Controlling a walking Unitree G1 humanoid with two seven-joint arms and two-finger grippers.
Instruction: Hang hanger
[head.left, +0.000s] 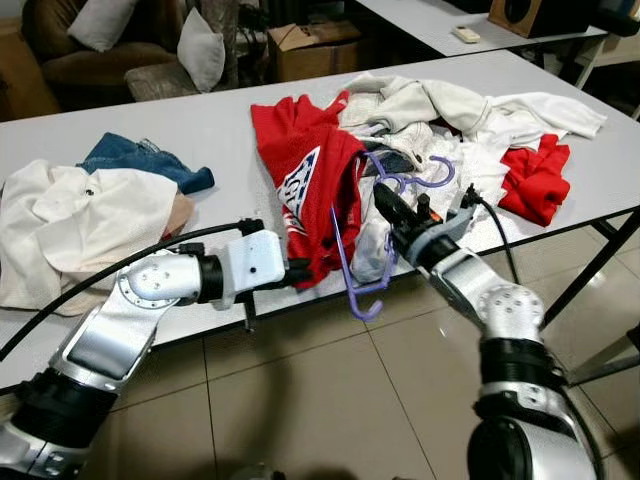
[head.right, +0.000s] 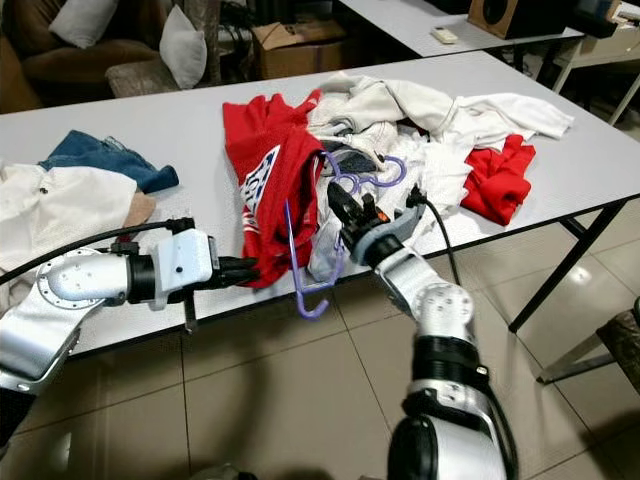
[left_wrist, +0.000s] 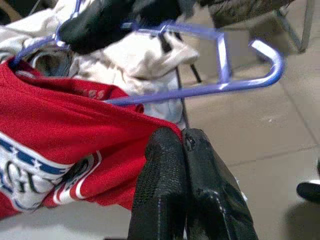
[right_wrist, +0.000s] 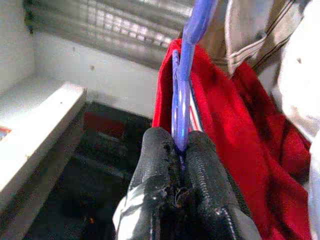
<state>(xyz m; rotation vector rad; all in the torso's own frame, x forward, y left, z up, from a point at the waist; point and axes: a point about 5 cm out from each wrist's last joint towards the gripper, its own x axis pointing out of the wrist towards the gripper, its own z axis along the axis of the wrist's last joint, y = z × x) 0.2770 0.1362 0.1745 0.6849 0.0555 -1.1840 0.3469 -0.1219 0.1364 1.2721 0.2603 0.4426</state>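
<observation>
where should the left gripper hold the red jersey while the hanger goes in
Grip the red jersey at its hem edge hanging over the table front, coming from the robot's left, level with the edge. That fold hangs free and thin, as the left gripper shows, shut on it. The right gripper pinches the purple hanger from the other side, so the arms likely stay apart.

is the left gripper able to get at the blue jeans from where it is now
Probably not yet: the left gripper is shut on the red jersey, and the blue jeans lie far back across the table, though nothing blocks them.
</observation>
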